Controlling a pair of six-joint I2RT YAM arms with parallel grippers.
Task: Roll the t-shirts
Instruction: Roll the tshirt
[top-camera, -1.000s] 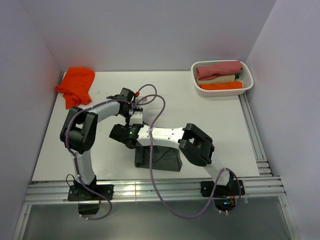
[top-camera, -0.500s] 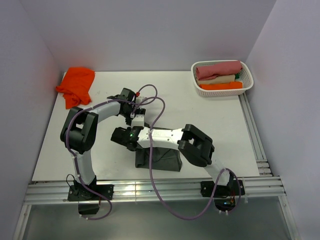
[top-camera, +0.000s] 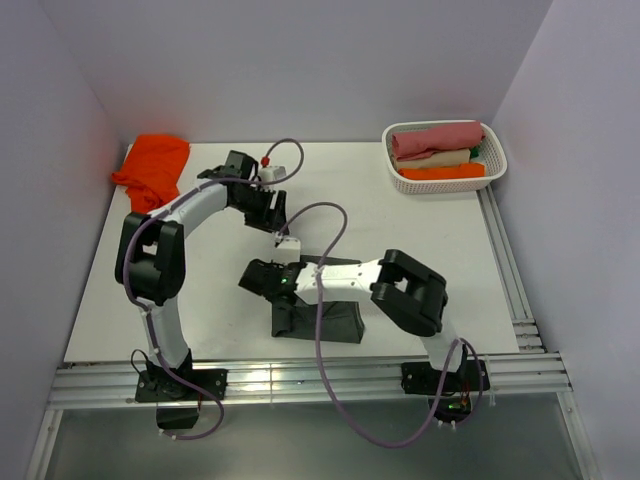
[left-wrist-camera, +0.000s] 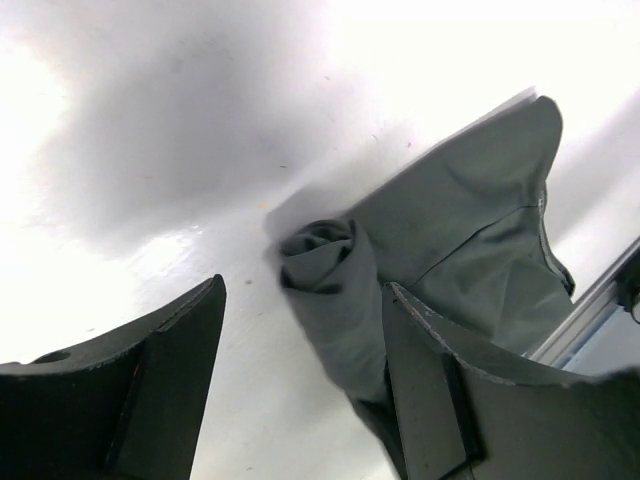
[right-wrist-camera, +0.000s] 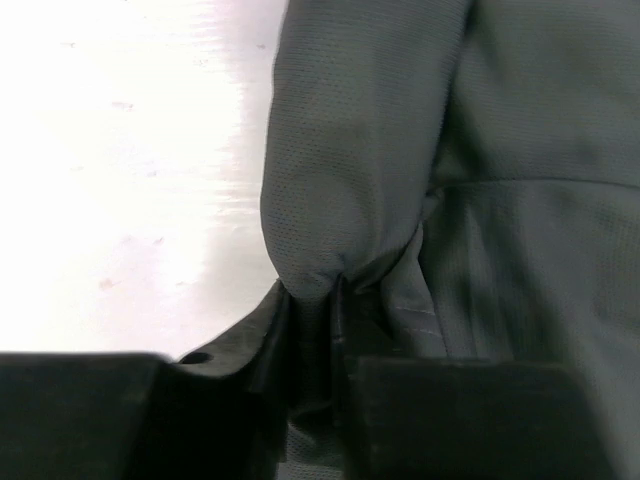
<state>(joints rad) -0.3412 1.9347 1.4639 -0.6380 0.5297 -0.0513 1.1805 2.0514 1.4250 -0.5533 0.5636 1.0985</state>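
Pinching the soft, limp grey t-shirt (right-wrist-camera: 370, 150) at its rolled edge, the right claw (right-wrist-camera: 315, 300) holds; left claw (left-wrist-camera: 303, 295) wide, empty.

One grey t-shirt (top-camera: 335, 322), one orange t-shirt (top-camera: 155, 168), one white basket (top-camera: 450, 184), two robot arms (top-camera: 170, 250) (top-camera: 405, 292)

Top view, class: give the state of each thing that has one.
grey t-shirt: partly rolled, one end pinched
orange t-shirt: crumpled, unrolled
basket: holding rolled shirts
left gripper: open, empty
right gripper: shut on the grey t-shirt
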